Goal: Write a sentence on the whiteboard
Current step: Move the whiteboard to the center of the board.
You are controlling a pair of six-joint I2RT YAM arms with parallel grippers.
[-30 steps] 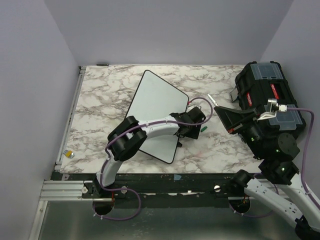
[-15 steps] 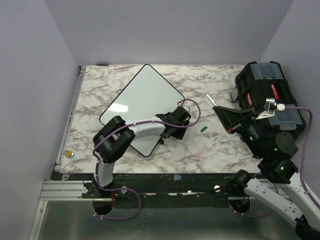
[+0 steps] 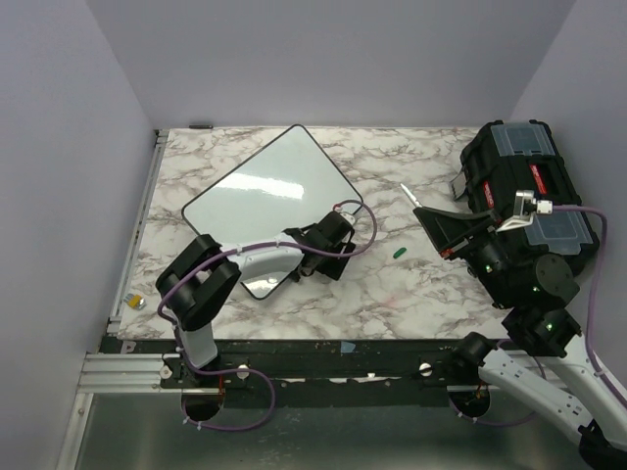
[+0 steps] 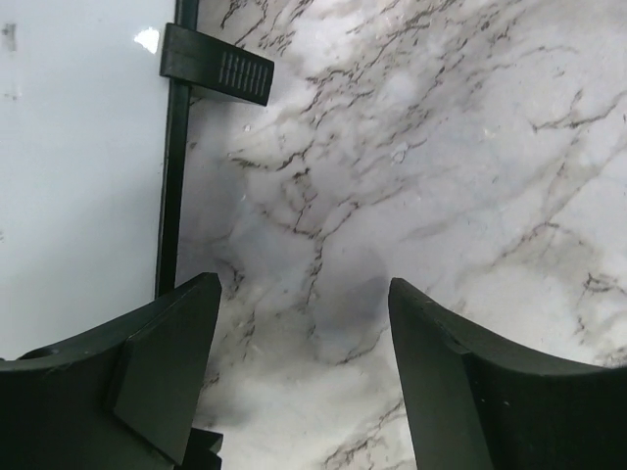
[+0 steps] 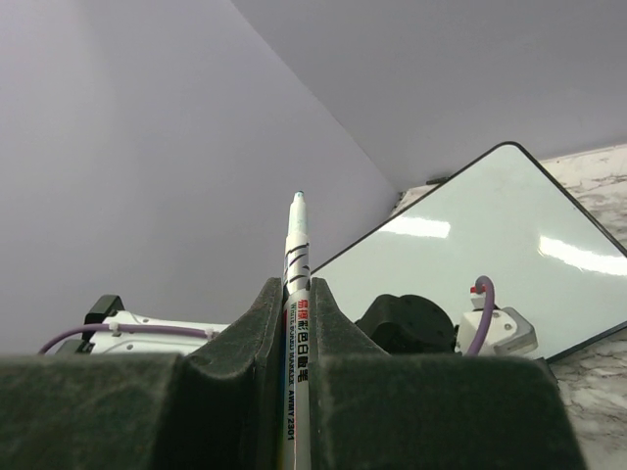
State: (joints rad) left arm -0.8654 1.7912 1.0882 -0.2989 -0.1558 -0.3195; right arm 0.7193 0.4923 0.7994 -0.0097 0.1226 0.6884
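The whiteboard [image 3: 265, 196] is one flat, glossy white rectangle with rounded corners and a thin black frame. It lies turned cornerwise on the left half of the grey-veined marble table [image 3: 441, 294], and ceiling light glints off its face. The left wrist view shows one ribbed black foot [image 4: 217, 65] sticking out from the frame onto the marble.

Two arms are in view. The left gripper [image 4: 304, 367] hovers at the board's near right edge with its jaws spread wide and nothing between them. One matte black finger [image 4: 147, 377] overlaps the frame, but I cannot tell whether it touches.

The right gripper [image 5: 294, 304] is raised over the right side of the table, clamped on a single slim white marker [image 5: 297, 259] printed with black and red characters. The marker's tip points toward the far left.

One small green cap [image 3: 399, 252] lies on the marble between the two grippers, apart from both. One black plastic toolbox [image 3: 519, 171] with clear lid panels fills the far right corner, just beside the right arm. A small yellowish item [image 3: 136, 302], too small to identify, sits at the near left edge.
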